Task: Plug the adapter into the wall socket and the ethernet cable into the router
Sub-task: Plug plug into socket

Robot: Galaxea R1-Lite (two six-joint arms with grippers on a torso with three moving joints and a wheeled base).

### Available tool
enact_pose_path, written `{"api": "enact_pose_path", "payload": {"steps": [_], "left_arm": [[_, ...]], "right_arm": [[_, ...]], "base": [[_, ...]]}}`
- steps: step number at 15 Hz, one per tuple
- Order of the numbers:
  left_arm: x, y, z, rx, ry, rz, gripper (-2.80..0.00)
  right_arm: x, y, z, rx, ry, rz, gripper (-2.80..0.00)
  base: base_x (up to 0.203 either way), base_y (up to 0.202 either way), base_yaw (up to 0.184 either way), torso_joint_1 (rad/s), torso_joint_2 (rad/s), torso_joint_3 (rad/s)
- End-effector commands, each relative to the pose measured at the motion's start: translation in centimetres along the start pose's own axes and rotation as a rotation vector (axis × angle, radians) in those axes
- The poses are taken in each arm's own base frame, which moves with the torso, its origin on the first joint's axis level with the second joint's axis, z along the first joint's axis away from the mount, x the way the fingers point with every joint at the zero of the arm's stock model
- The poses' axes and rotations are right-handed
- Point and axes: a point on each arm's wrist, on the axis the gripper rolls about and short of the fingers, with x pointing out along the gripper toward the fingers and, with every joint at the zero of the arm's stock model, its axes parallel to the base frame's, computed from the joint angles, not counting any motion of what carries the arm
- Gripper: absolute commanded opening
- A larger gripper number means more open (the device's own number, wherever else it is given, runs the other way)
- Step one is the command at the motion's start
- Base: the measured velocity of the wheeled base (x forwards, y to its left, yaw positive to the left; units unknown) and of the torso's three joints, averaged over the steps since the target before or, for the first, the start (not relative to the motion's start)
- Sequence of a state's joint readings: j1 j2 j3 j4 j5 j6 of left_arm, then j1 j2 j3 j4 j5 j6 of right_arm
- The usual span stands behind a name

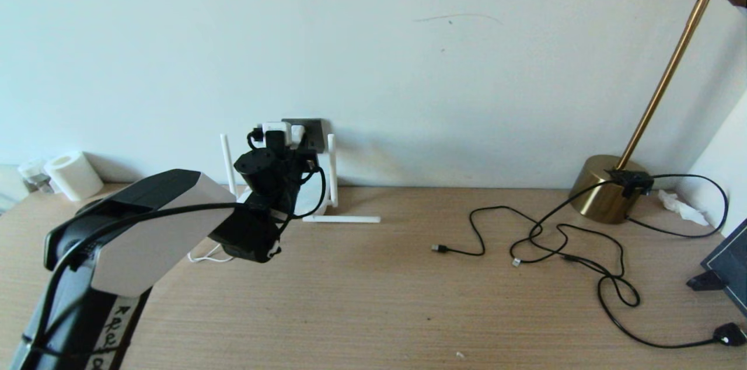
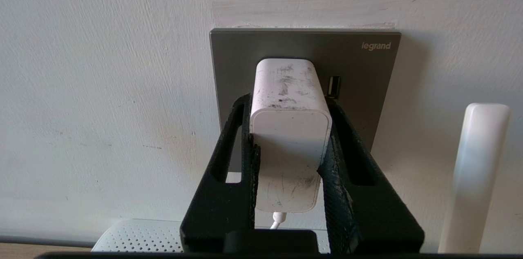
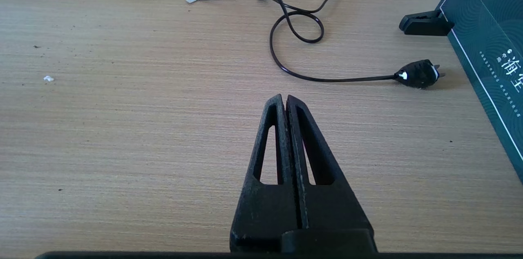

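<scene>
The left gripper [image 2: 288,128], its arm stretched far toward the wall, pinches the adapter [image 2: 289,128] in its jaws against the wall socket [image 2: 359,71] above the router [image 2: 139,236], while the right gripper [image 3: 284,101] hovers over the table [image 3: 122,128], jaws pressed together.

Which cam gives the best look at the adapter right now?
Left wrist view: the adapter fills the frame, clamped in the left gripper, its front against the wall socket. The head view shows it small and partly hidden behind the arm. The right wrist view does not show it.
</scene>
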State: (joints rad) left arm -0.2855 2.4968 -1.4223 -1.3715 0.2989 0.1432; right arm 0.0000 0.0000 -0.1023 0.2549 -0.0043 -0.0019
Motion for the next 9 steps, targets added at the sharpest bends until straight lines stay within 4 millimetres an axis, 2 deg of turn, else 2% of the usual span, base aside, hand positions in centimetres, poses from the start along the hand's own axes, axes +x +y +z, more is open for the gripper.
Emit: {"api": "enact_pose_path", "payload": {"steps": [1,2,9], "left_arm": [[-0.04,0.01,-0.16,0.001,0.0,0.002,-2.8],[-0.04,0.01,-0.12,-0.001,-0.002,0.002,0.0],[0.0,0.13,0.75,-0.009,-0.022,0.007,0.0]], "right_arm": [[0.01,0.0,-0.04,0.0,0.002,0.0,-2.8],[0.0,0.0,-0.01,-0.001,0.001,0.0,-2.8],[0.0,0.0,-0.02,-0.001,0.002,0.0,-2.8]], "base": [[0.0,0.0,0.0,0.0,0.0,0.0],[0.0,0.0,0.0,0.0,0.0,0.0],[0.0,0.0,0.0,0.0,0.0,0.0]]}}
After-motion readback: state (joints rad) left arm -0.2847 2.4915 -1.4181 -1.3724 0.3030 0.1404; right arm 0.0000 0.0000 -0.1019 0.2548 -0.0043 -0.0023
